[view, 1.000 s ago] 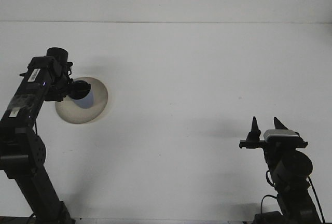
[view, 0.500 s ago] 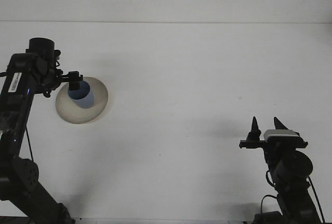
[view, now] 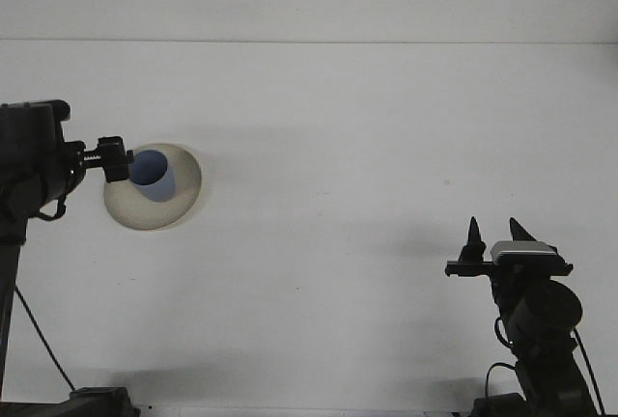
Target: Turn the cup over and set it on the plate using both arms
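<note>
While the blue cup [view: 151,175] stood mouth up on the cream plate [view: 183,195] at the left of the white table [view: 348,147], the left gripper [view: 114,159] sat just beside the cup's left edge, at the plate's rim. From this forward view it could not be told whether that claw's fingers were spread or closed, since only a dark block at the end of the arm showed. It did not appear to be holding the cup, though contact at the rim could not be ruled out.

Far off at the lower right, the right gripper [view: 492,234] pointed upward with its two dark fingers [view: 473,238] parted and nothing between them.

Judging by the scene, the cup looked already placed, so the step in hand was likely clearing the left arm away. Doing that well would mean drawing the claw straight out to the left, level and slow, so it could not catch the rim and tip or drag the cup off centre on the plate.
</note>
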`<state>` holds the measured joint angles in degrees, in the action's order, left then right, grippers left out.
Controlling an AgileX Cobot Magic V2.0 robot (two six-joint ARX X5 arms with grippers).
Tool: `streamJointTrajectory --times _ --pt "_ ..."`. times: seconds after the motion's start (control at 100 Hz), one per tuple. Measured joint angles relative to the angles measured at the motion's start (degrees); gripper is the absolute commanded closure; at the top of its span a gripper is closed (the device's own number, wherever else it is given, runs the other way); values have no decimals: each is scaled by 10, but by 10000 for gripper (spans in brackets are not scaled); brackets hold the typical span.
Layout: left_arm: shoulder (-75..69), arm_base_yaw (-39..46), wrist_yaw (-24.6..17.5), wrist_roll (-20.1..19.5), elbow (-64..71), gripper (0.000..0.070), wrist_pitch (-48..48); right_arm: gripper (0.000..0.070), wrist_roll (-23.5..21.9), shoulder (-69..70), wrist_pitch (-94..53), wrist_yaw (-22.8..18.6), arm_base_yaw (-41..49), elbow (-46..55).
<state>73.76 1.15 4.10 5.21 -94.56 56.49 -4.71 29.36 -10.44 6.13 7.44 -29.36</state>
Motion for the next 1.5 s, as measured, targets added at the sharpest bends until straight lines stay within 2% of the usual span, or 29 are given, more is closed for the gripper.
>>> streamJointTrajectory --times 0.28,0.47,0.64,1.05,1.08,1.11,1.16,1.23,1.27,1.5 --pt "-235 -64 0 1 243 185 -148 275 0 0 0 0 0 0" --pt "-402 -69 0 1 447 185 -257 275 0 0 0 0 0 0" --pt "-523 -69 -13 -1 598 189 -300 275 0 0 0 0 0 0" --pt "-557 -69 -15 -2 598 204 -324 275 0 0 0 0 0 0" --pt "-557 -69 -15 -2 598 223 -324 287 0 0 0 0 0 0" --pt "-557 -69 -15 -2 598 285 -325 316 0 0 0 0 0 0" --pt "-557 -69 -14 -3 598 451 -324 410 0 0 0 0 0 0" --pt "-557 -69 -15 -4 598 699 -325 600 0 0 0 0 0 0" --pt "-557 -69 -15 -4 598 688 -324 700 0 0 0 0 0 0" --pt "-557 -69 -15 -4 598 689 -324 700 0 0 0 0 0 0"
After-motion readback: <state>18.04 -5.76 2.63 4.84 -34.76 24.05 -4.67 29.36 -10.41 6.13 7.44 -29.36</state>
